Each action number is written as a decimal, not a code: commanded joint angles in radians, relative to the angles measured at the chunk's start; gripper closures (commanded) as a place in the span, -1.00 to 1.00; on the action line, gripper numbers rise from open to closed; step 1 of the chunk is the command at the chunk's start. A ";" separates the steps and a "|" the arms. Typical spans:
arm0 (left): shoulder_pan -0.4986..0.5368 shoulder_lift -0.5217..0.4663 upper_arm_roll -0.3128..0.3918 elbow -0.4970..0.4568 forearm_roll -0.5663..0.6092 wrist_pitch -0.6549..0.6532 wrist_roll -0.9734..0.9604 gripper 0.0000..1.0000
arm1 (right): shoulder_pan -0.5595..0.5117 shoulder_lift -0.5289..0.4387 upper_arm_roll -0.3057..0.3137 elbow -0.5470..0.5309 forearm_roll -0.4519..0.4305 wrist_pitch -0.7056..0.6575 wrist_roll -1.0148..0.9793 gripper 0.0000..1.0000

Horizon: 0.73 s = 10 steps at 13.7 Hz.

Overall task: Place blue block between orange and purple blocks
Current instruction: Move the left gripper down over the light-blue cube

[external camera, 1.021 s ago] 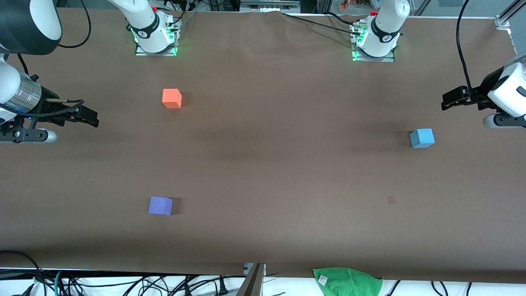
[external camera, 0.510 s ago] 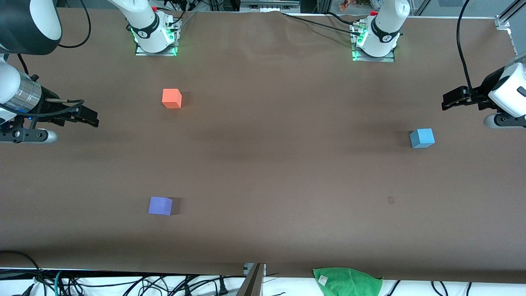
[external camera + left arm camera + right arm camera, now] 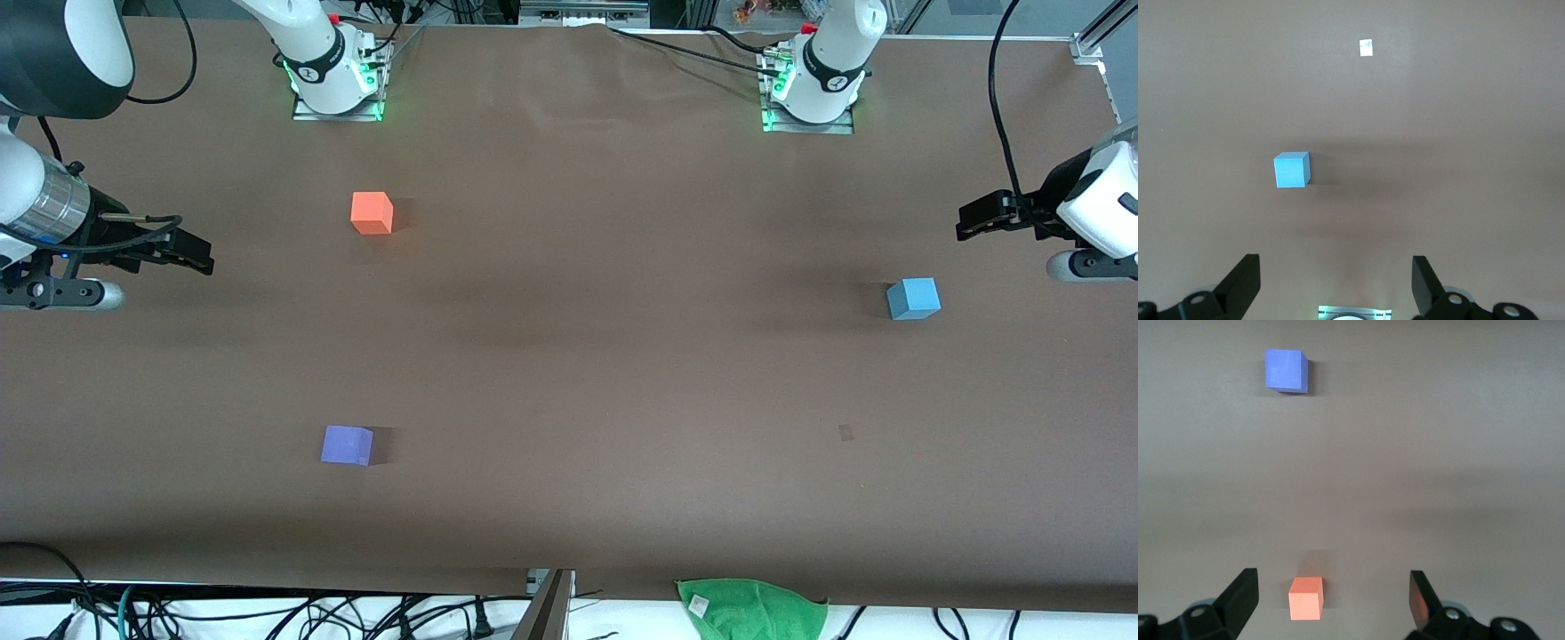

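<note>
The light blue block (image 3: 913,298) (image 3: 1291,171) sits on the brown table at the left arm's end. The orange block (image 3: 372,212) (image 3: 1305,598) lies toward the right arm's end, close to that arm's base. The purple block (image 3: 347,444) (image 3: 1285,371) lies nearer to the front camera than the orange one, with a wide bare gap between them. My left gripper (image 3: 965,224) (image 3: 1335,267) hangs open and empty over bare table close to the blue block. My right gripper (image 3: 204,258) (image 3: 1333,581) hangs open and empty over the table at its own end, not touching the orange block.
A green cloth (image 3: 751,606) lies at the table's edge nearest the front camera. A small mark (image 3: 845,433) (image 3: 1366,47) shows on the table cover. Both arm bases (image 3: 336,80) (image 3: 813,89) stand along the edge farthest from that camera. Cables hang below the near edge.
</note>
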<state>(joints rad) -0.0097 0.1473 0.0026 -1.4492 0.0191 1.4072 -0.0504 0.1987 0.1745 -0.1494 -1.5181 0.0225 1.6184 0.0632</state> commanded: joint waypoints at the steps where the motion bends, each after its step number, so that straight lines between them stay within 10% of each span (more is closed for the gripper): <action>1: 0.028 0.049 0.010 0.016 0.027 -0.016 0.010 -1.00 | -0.002 -0.006 0.001 -0.004 0.010 -0.006 -0.006 -1.00; 10: 0.200 0.201 0.008 -0.016 0.027 0.087 0.234 -1.00 | -0.002 -0.006 0.001 -0.004 0.011 -0.008 -0.006 -1.00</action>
<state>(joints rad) 0.1960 0.3277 0.0216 -1.4528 0.0257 1.4635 0.1504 0.1986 0.1745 -0.1495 -1.5191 0.0225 1.6184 0.0632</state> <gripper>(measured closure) 0.000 0.000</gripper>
